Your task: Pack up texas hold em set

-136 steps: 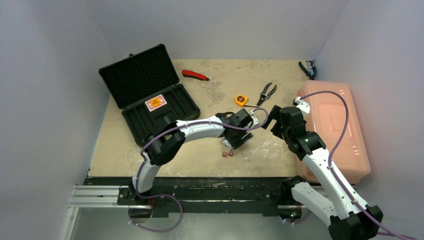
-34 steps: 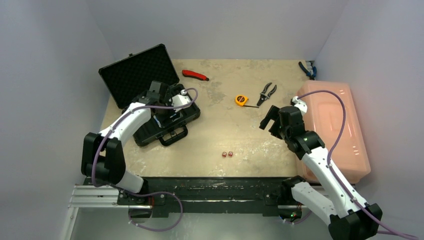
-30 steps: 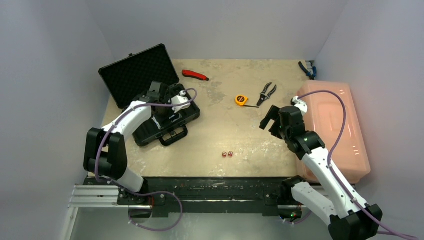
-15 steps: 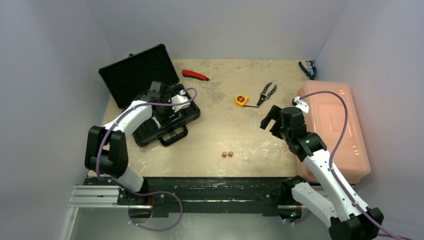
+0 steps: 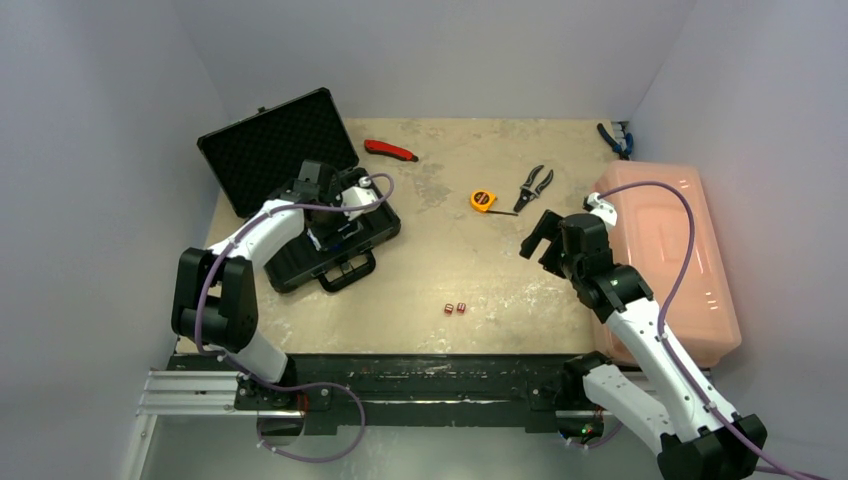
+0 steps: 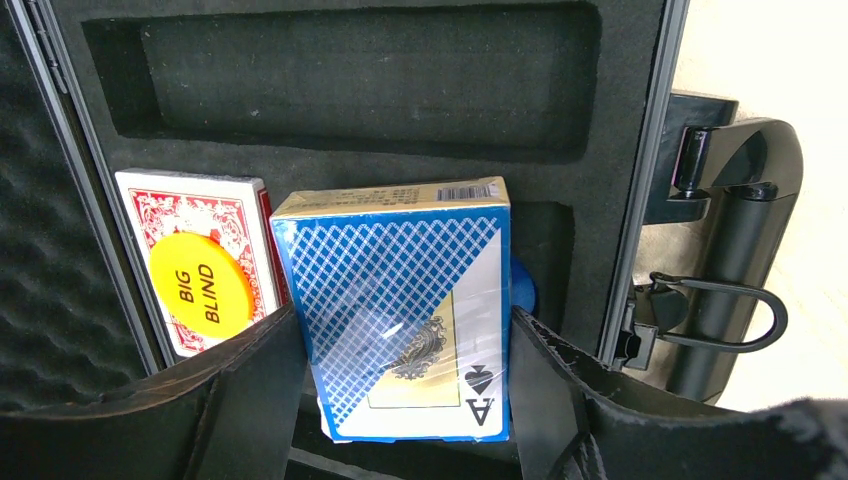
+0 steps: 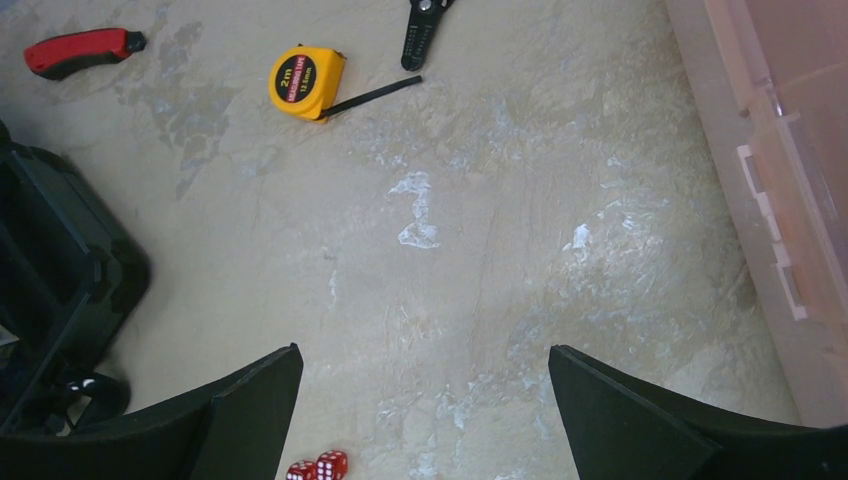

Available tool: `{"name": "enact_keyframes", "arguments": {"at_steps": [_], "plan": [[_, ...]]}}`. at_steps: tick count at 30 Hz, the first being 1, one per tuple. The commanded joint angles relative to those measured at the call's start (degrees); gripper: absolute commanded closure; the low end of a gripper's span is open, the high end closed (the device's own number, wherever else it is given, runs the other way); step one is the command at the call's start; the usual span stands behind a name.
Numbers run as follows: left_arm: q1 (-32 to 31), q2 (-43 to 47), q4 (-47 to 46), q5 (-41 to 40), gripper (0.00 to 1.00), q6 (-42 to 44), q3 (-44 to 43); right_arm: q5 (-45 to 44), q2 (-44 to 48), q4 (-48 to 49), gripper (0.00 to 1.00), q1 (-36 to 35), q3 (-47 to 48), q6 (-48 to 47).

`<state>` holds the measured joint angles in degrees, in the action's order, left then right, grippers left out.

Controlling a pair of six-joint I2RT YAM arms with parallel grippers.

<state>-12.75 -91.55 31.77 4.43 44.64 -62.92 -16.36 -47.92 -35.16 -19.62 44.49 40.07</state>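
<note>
Left gripper (image 6: pixel 402 318) pinches the blue boxed card deck (image 6: pixel 390 280) over the black foam-lined briefcase (image 6: pixel 350 90); blue disc (image 6: pixel 523 287) at its three o'clock mostly hidden. Right gripper (image 7: pixel 422 352) spread wide, empty.

Mostly hidden behind blue-backed card deck (image 6: pixel 400 300): blue round disc (image 6: pixel 524 290). In right wrist view, tiny red dice (image 7: pixel 331 465) cut by bottom edge; black-handled pliers (image 7: pixel 413 45) cut by top edge.
</note>
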Motion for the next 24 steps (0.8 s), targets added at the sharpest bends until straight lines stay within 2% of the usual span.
{"name": "enact_keyframes", "arguments": {"at_steps": [1, 15, 24], "plan": [[0.45, 1.02, -0.12, 2.08, 1.00, 2.61, -0.44, 0.39, 0.73, 1.23, 0.01, -0.24, -0.37, -0.70], [-0.03, 1.53, 5.46, 5.31, 1.00, 3.86, 0.50, 0.20, 1.78, 1.23, 0.01, -0.25, -0.38, -0.61], [-1.07, 2.65, 7.19, 4.27, 1.00, 4.40, 1.71, 0.43, 2.11, 1.09, 0.01, -0.25, -0.37, -0.61]]}}
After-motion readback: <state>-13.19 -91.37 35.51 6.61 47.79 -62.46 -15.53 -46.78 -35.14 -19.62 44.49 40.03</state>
